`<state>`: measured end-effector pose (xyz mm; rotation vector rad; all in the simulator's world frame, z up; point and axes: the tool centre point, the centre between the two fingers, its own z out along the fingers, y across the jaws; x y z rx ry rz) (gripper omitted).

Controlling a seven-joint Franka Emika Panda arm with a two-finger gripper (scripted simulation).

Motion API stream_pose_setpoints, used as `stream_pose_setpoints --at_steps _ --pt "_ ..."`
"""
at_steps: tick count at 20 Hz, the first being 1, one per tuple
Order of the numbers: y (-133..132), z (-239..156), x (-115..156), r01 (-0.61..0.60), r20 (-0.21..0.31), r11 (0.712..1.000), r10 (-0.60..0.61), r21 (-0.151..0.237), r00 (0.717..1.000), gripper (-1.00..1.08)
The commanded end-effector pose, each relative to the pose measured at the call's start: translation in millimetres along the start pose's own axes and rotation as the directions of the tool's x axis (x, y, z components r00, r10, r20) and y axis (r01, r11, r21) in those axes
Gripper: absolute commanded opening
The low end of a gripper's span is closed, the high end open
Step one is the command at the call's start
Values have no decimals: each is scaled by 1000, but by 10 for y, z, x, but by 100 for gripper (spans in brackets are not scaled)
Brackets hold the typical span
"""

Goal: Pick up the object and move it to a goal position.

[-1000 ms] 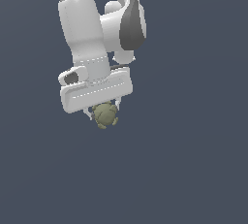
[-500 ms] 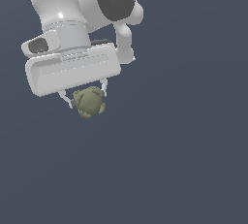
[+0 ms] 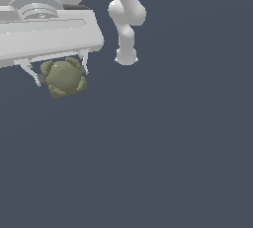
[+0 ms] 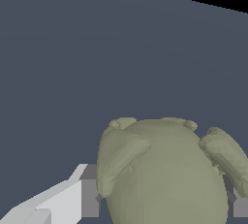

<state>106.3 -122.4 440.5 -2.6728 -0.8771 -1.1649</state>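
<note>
Obstacles: white arm link [image 3: 126, 29], just beside the gripper [image 3: 60, 72] on the exterior view's right. Open room: plain grey ground below and around the held blob [image 3: 63, 77].

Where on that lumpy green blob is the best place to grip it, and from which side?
Across the olive-green blob's rounded middle, coming from above, a pad on each flank between the knobby bumps. The tool already straddles it that way, and the smooth body gives flatter contact than the knobs.

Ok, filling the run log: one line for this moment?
phase: carry | gripper: shut on olive-green object | object: between both fingers, off the surface | goal: not visible
</note>
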Motion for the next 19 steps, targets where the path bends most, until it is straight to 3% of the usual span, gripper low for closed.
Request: stream_pose_setpoints --at_steps 1,10,19 --pt "82 -152 88 18 -36 1000 -17 2 999 -100" --pt "295 -534 272 55 -118 998 -54 6 991 -100" --pt "318 -565 281 56 -124 998 -54 8 991 -100"
